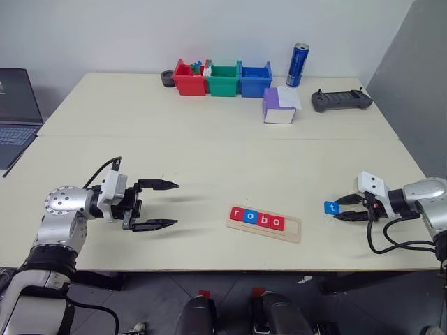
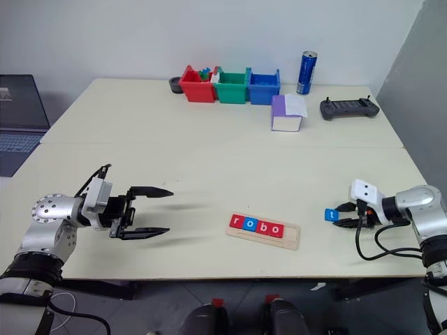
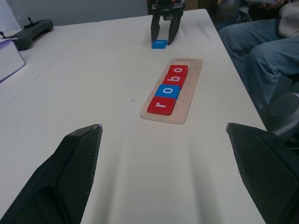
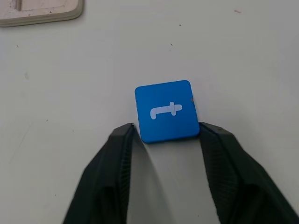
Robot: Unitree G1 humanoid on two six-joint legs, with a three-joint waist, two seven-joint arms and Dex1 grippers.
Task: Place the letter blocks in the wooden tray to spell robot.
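The wooden tray [image 1: 265, 224] is seen near the front edge of the table [image 1: 209, 146], and four letter blocks [image 1: 257, 218] are laid in it, reading r, o, b, o; the last place at its right end is free. The blue t block [image 4: 165, 111] lies flat on the table to the right of the tray, apart from it. In the right wrist view the right gripper [image 4: 166, 135] is shown with its two fingertips at the near corners of this block, closing but not yet gripping it. The left gripper [image 1: 162, 204] is held wide apart above the table, left of the tray, with nothing in it. In the left wrist view a person's legs [image 3: 261, 51] are seen beside the table.
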